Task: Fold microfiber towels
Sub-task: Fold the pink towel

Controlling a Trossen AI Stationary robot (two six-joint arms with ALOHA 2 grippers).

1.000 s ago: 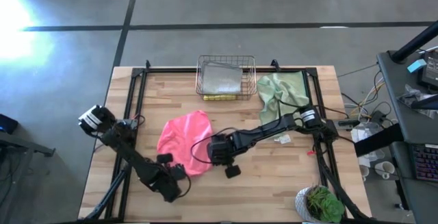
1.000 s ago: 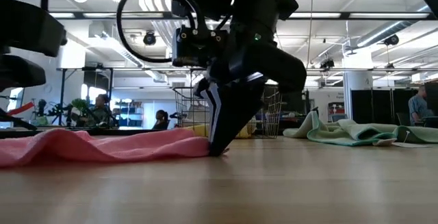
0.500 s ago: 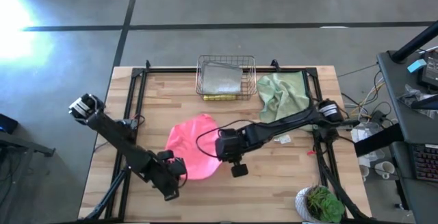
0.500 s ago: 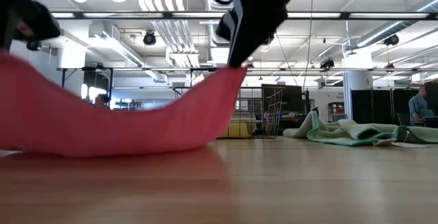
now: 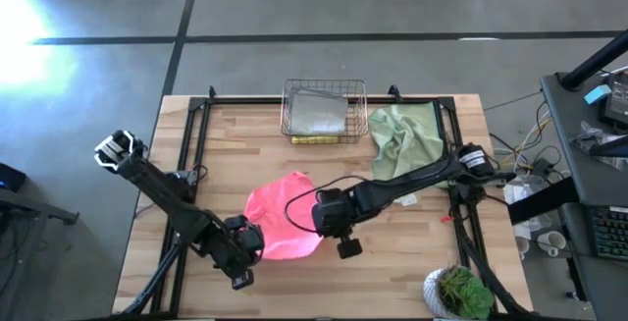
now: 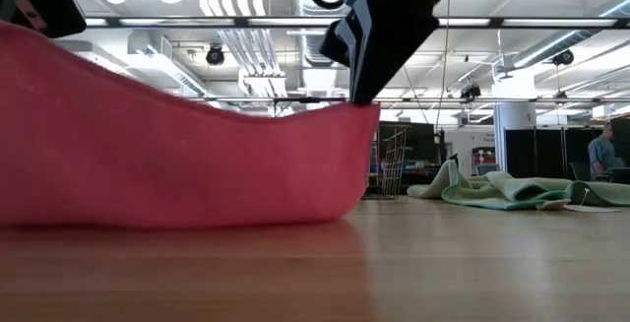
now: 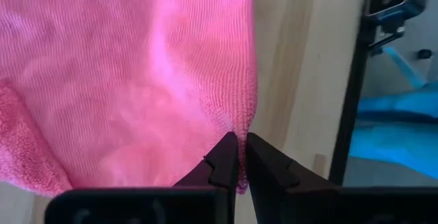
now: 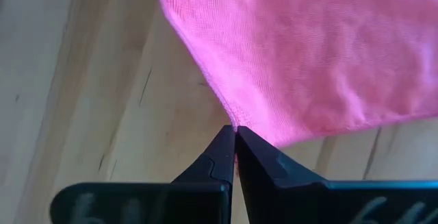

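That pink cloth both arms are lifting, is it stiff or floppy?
Probably floppy: the pink cloth sags in a curve between the left pincer and right pincer. It likely weighs little, since thin fingertip pinches at its edge hold it up.

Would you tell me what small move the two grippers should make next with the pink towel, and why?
Probably carry it a little further up and apart. The left gripper and right gripper are each shut on a corner of the pink towel, but it sags between them and its lower part lies on the table.
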